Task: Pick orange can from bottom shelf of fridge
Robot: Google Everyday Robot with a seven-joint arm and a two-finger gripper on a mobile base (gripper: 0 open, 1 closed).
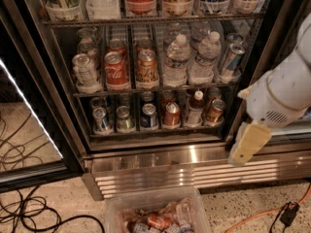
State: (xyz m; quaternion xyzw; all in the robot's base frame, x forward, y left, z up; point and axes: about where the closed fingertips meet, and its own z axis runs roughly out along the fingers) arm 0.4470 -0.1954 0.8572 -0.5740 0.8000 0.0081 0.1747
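Observation:
The orange can [215,110], amber with a silver top and dark markings, stands at the right end of the bottom shelf [155,130] of the fridge [194,166], whose door is open. A redder can [171,114] and a small bottle [195,108] stand to its left. My gripper [247,144], pale yellow on a white arm [284,93], hangs in front of the fridge's right frame. It is to the right of the orange can and slightly lower, apart from it and holding nothing that I can see.
The shelf above holds Coca-Cola cans [115,72], a larger orange-gold can [146,68] and water bottles [176,62]. A clear plastic bin [158,212] of cans sits on the floor in front. Black cables [29,212] and an orange cable [272,212] lie on the floor.

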